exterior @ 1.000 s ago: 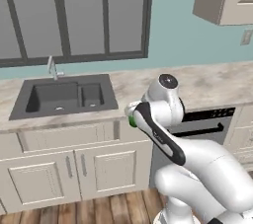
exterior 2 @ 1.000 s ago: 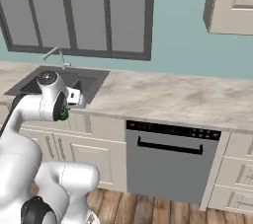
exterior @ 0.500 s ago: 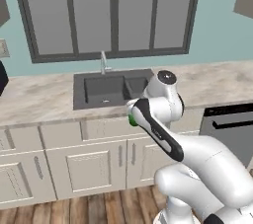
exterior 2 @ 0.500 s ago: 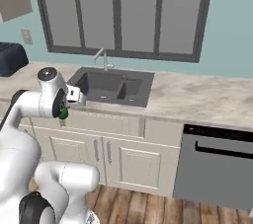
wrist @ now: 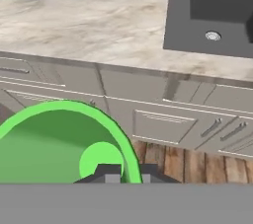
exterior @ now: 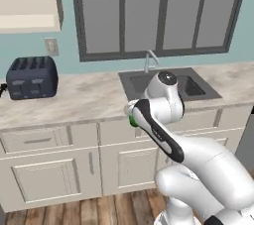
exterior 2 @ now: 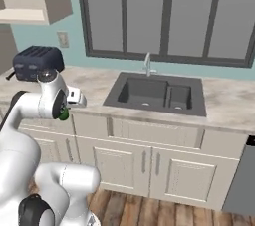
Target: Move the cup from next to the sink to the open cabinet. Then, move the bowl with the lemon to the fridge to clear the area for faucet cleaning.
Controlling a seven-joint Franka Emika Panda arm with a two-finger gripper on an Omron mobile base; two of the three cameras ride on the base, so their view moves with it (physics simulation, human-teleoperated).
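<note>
So the gripper [wrist: 125, 171] holds the cup [wrist: 64, 141] tight, not yet in the cabinet [exterior: 30, 1]; the bowl step remains.

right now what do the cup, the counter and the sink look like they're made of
The cup, held in the gripper, looks like smooth plastic: a flat bright green with no pattern. The counter looks like polished stone, perhaps marble or a laminate copy, going by its beige-grey veining. The sink looks like matte dark composite or coated metal, evenly dark grey, with a shiny metal drain.
</note>
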